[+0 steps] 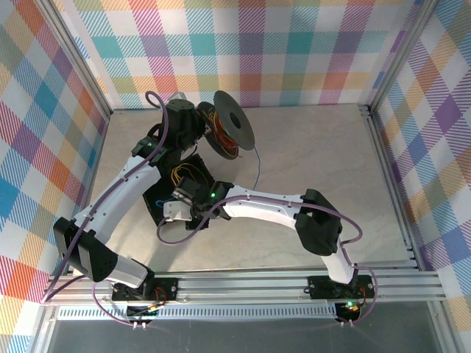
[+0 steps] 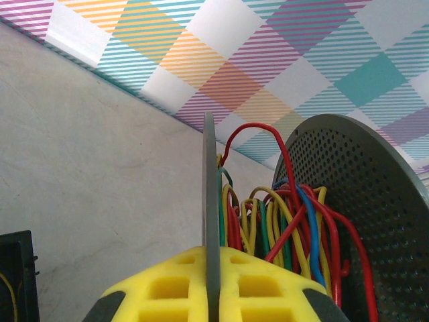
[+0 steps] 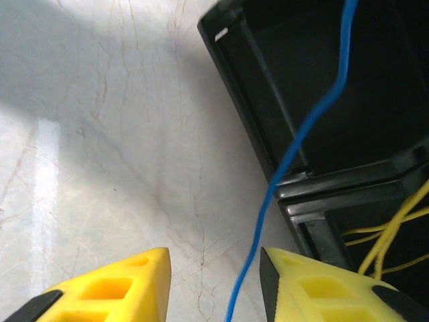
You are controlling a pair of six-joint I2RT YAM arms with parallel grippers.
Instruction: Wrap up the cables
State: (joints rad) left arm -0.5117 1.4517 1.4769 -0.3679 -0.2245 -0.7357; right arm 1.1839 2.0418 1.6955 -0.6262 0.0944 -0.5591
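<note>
The cables (image 2: 281, 228) are mostly on the spool (image 1: 234, 121) already, a messy bundle of red, yellow, blue and green packed between its two grey discs, held up off the table around 12 o'clock in the top view. The left gripper (image 2: 212, 268) has its yellow fingers closed right down on the thin edge of the near flange (image 2: 211, 188), so it looks like that arm is just holding the spool steady. The right gripper (image 3: 214, 268) is over at roughly 9 o'clock by the black tray (image 3: 251, 134), partly open and gripping nothing. A loose blue cable (image 3: 301, 131) runs through the gap between its fingers from 1 o'clock down to 6 o'clock, closer to the right-hand finger. A few yellow wires (image 3: 395, 231) sit in the tray at 4 o'clock of that wrist view. Best guess is the step in hand is picking up the next loose wire to wind on. The next move calls for closing on that blue strand without letting it slip out, then carrying it up toward the spool at 12 o'clock while the left arm keeps the flange from wobbling. It's thin and floppy, so it could easily slide off the pads.
</note>
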